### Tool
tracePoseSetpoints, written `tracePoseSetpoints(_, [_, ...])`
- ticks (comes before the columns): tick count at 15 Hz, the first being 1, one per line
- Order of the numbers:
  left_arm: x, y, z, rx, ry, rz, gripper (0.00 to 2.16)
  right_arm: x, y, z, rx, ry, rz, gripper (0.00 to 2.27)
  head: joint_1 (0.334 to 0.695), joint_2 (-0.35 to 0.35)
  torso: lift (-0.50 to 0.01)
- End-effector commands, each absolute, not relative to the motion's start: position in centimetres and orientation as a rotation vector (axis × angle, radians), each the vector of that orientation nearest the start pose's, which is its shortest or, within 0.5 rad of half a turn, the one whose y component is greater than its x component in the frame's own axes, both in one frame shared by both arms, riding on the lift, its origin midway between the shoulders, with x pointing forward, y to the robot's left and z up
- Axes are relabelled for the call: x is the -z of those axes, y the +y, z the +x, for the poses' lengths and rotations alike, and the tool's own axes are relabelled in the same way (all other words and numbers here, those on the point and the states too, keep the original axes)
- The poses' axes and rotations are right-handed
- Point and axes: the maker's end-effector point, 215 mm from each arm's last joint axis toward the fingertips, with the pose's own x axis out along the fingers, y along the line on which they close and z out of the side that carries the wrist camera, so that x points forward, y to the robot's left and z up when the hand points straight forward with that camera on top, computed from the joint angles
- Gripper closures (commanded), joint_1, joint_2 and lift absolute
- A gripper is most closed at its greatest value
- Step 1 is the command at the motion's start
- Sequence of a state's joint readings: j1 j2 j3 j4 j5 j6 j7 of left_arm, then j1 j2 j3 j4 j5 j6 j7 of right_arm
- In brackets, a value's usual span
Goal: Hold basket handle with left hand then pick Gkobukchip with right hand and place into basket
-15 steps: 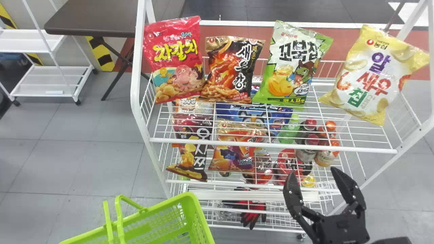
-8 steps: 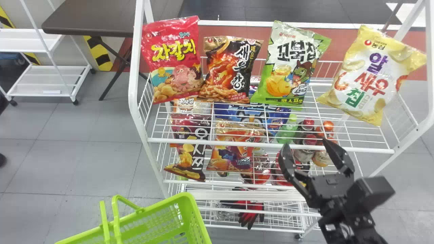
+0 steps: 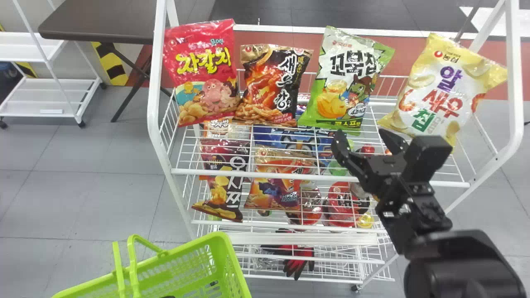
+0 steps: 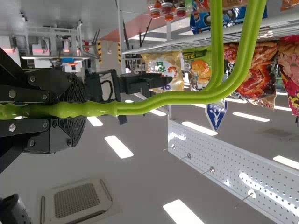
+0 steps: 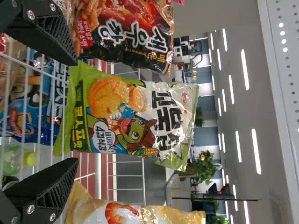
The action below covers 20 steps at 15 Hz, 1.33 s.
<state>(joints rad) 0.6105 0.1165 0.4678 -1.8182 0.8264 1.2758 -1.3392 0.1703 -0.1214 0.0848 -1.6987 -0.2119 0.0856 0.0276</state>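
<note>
In the head view my right gripper (image 3: pixel 366 140) is held open just in front of and below the green-and-white Gkobukchip bag (image 3: pixel 345 78), which stands on the top rack shelf. The right wrist view has the Gkobukchip (image 5: pixel 131 116) beyond the spread fingers of my right gripper (image 5: pixel 70 112), with a gap between. At the lower left of the head view is the green basket (image 3: pixel 223 248). In the left wrist view my left gripper (image 4: pixel 70 109) is closed around the green basket handle (image 4: pixel 163 100).
Left of the Gkobukchip are a black shrimp snack bag (image 3: pixel 273 85) and a red bag (image 3: pixel 203 70); a yellow bag (image 3: pixel 443 87) stands to its right. The white shelf front rail (image 3: pixel 290 176) runs below, with more snacks and bottles on the lower shelf.
My right gripper has moved up and slightly left, from beneath the top shelf's rail toward the Gkobukchip, staying open. The rack and basket have shifted slightly left in the head view.
</note>
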Motion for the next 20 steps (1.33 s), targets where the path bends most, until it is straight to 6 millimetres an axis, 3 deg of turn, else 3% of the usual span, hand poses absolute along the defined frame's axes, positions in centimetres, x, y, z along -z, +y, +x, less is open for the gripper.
tracePoseSetpoints(1, [39.9,18.4,20.0,0.949,0.634,-1.519,2.15,38.8,-19.9,56.5,-0.139,0.156,0.12,0.07,0.695,-0.029,0.0])
tracePoseSetpoints(5, [40.1,18.6,20.0,0.944,0.641,-1.519,2.15,37.7,-19.1,60.4,-0.156,0.173,0.115,0.07,0.695,-0.018,0.0])
tracePoseSetpoints(8, [40.2,18.7,20.0,0.941,0.641,-1.522,2.15,38.2,-18.5,62.9,-0.161,0.199,0.11,0.07,0.695,-0.006,0.0])
tracePoseSetpoints(13, [40.4,18.8,20.1,0.935,0.646,-1.521,2.15,39.6,-17.3,65.3,-0.171,0.237,0.101,0.04,0.695,0.009,0.0])
tracePoseSetpoints(16, [40.5,19.0,20.2,0.931,0.645,-1.526,2.15,39.0,-16.9,66.2,-0.16,0.232,0.089,0.06,0.695,0.02,0.0])
tracePoseSetpoints(17, [40.6,19.1,20.1,0.928,0.646,-1.529,2.15,38.7,-16.7,66.5,-0.16,0.23,0.089,0.17,0.695,0.023,0.0])
tracePoseSetpoints(20, [40.7,19.2,20.2,0.927,0.644,-1.534,2.15,39.7,-17.3,66.6,-0.115,0.279,0.078,1.31,0.695,0.029,0.0])
